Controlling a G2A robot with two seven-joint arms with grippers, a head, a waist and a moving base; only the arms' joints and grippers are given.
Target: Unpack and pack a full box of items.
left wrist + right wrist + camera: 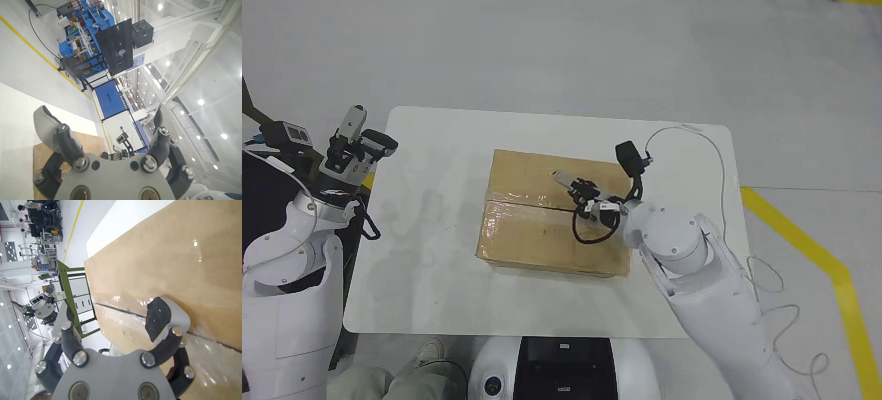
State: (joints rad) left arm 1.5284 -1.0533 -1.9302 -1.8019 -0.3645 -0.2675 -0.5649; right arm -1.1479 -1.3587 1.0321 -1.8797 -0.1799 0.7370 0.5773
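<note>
closed taped box [542, 225] in the middle of the table [412, 280], white cable [723, 170] beside it; right gripper [570, 183] spread over its seam, left gripper [360, 132] spread at the table edge

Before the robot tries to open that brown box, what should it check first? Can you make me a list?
1. Box sits flat and fully on the table: ok.
2. Flaps free to open: not ok, clear tape covers the middle seam.
3. Right end effector open and above the box top at the taped seam: ok.
4. Left end effector open, empty, away from the box: ok.
5. What is inside the box: cannot tell, it is shut.
</note>
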